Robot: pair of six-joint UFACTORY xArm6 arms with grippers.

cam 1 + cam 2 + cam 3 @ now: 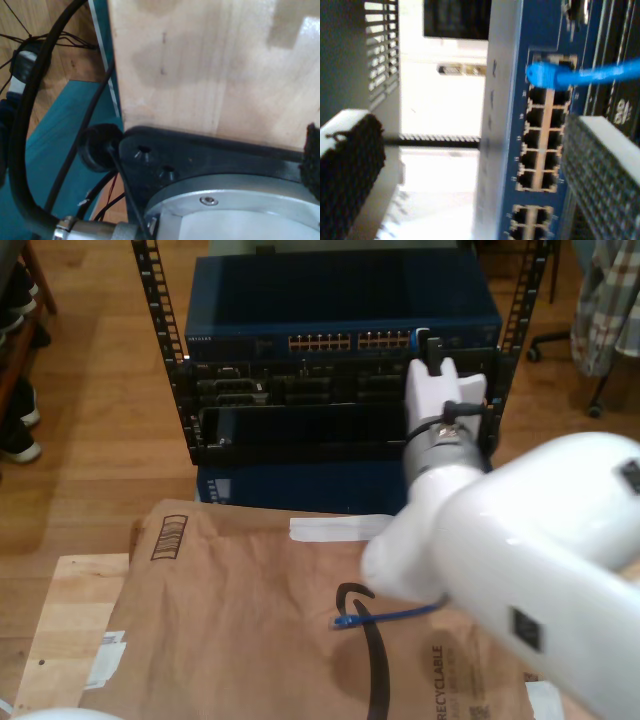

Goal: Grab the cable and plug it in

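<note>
arm [520, 530]: glossy white shell | gripper [470, 165]: white, black-ribbed pads | black cable [22, 150]

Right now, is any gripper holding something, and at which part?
My second gripper holds nothing: its pads stand apart, and the cable sits plugged into the switch. My first gripper is open and holds nothing.

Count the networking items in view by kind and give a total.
Network switch: 1
Blue cable: 1
Cable plugs: 2, the plugged end at a port of the switch and the loose end on the cardboard
Total: 4
</note>
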